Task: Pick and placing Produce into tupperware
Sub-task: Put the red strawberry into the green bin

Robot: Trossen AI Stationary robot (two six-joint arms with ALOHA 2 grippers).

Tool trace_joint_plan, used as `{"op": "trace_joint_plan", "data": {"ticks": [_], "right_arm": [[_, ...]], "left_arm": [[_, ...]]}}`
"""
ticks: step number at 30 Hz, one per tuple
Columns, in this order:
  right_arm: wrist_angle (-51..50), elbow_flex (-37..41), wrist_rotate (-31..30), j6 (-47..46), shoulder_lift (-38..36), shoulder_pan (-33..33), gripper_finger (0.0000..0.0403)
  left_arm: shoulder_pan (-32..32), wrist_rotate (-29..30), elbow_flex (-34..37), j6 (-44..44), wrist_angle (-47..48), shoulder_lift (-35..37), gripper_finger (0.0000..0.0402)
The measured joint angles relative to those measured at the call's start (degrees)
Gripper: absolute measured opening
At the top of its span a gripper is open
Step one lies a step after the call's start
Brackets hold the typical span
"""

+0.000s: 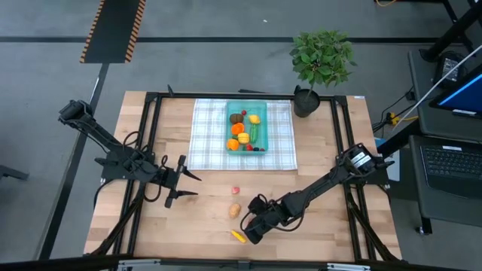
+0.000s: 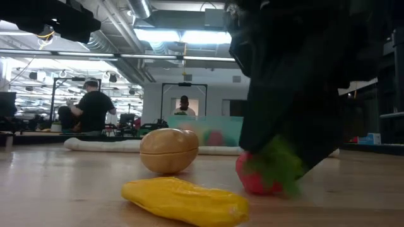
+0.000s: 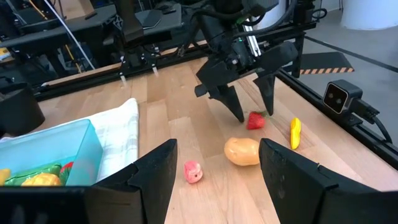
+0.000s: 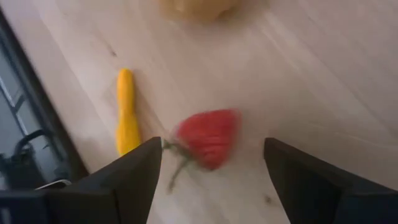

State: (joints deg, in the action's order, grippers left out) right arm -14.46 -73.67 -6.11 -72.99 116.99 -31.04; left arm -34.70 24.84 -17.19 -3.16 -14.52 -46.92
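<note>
The teal tupperware (image 1: pixel 246 125) sits on a checked cloth and holds several pieces of produce. On the bare wood near the table's near edge lie a red strawberry (image 4: pixel 208 137), a tan potato (image 3: pixel 242 151), a yellow piece (image 3: pixel 295 132) and a small pink piece (image 3: pixel 193 172). My right gripper (image 4: pixel 208 155) is open and low over the strawberry (image 3: pixel 255 119), one finger on each side with a gap. In the high view the right gripper (image 1: pixel 252 228) hides the strawberry. My left gripper (image 1: pixel 183 181) is open, hovering to the table's left of these pieces.
A potted plant (image 1: pixel 322 64) stands at the far right corner of the cloth (image 1: pixel 207 135). A black frame rail (image 1: pixel 154 150) runs along the table's sides. The potato (image 2: pixel 168 150) and the yellow piece (image 2: pixel 186 200) lie close beside the strawberry (image 2: pixel 259 173). People sit in the room behind.
</note>
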Motion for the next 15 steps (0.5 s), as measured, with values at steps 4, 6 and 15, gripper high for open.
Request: {"op": "trace_joint_plan", "data": {"ticks": [4, 6, 15], "right_arm": [[1.5, -0.2, -0.2, 0.0, 1.4, 0.0, 0.0284], [1.6, -0.2, -0.2, 0.0, 1.6, 0.0, 0.0284], [1.4, -0.2, -2.5, -0.3, 1.8, -0.1, 0.0284]], "left_arm": [[0.0, 0.0, 0.0, 0.0, 0.1, 0.0, 0.022], [0.0, 0.0, 0.0, 0.0, 0.2, 0.0, 0.022], [0.0, 0.0, 0.0, 0.1, 0.5, 0.0, 0.022]]}}
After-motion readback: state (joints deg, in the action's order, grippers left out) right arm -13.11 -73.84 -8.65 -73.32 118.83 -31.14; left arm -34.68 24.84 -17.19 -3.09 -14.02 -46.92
